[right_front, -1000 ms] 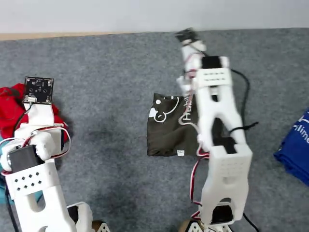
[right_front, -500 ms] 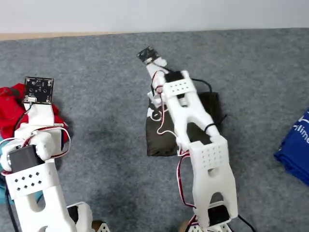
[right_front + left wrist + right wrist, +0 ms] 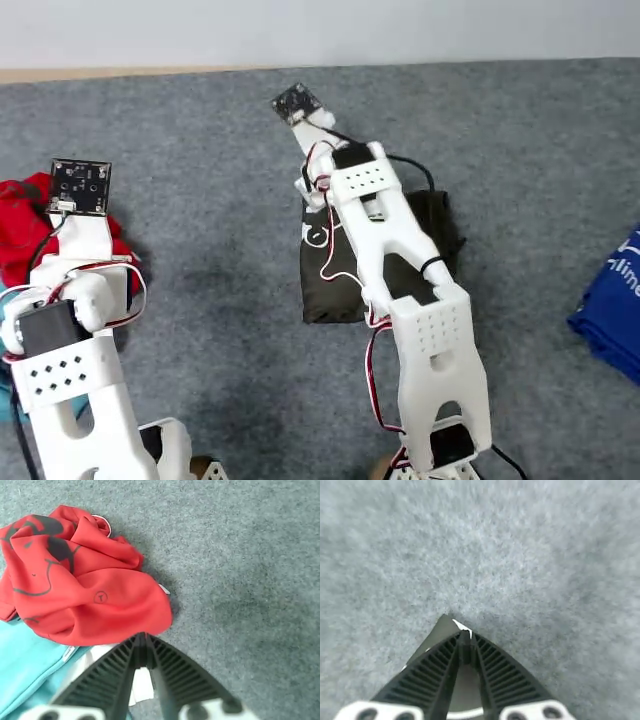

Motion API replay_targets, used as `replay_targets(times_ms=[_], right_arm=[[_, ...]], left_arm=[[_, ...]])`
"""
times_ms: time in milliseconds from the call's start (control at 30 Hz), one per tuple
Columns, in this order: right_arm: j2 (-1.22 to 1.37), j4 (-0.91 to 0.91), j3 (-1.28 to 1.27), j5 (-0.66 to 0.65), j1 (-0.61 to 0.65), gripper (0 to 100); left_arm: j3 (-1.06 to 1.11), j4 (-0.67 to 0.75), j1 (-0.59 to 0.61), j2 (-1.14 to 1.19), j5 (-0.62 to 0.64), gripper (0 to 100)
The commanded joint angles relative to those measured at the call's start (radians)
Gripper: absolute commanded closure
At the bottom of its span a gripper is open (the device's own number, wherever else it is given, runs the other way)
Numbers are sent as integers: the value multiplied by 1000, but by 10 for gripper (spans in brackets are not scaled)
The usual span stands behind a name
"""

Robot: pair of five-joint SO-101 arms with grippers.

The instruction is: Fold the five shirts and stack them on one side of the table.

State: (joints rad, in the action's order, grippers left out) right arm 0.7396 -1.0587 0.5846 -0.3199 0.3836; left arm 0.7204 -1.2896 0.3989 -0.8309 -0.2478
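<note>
High view: black shirt (image 3: 335, 285) folded flat and boxy, mid-table on fuzzy grey felt (image 3: 200, 150). Over it right arm (image 3: 400, 240), stretched long, hiding shirt's middle. At shirt's pointed corner right claw (image 3: 464, 636), pressed together; grip on cloth not clear. Together too, left claw (image 3: 143, 639), above edge of crumpled red shirt (image 3: 75, 580), next to smooth teal shirt (image 3: 25, 665). At far right edge, blue shirt (image 3: 615, 295).
</note>
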Motion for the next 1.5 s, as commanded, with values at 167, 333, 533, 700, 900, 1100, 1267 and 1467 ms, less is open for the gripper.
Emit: replay_targets(times_ms=[167,333,533,700,900,1100,1267,1467], right_arm=[[-21,-94,46,-12,27,988],[130,41,58,-14,48,988],[114,-71,232,-14,53,988],[93,-259,358,-14,36,988],[94,-556,503,-11,39,988],[88,-742,497,6,28,988],[-45,-739,269,75,21,988],[-277,-736,12,84,24,988]], left_arm=[[-35,20,-6,-11,-8,994],[-35,20,-6,-11,-6,994],[-36,18,-6,-14,-6,994],[-36,15,-6,-17,-6,994],[-36,20,-6,-14,-6,994],[-35,14,-6,-17,-6,994],[-35,14,-6,-17,-5,994],[-41,-64,-8,-17,-8,993]])
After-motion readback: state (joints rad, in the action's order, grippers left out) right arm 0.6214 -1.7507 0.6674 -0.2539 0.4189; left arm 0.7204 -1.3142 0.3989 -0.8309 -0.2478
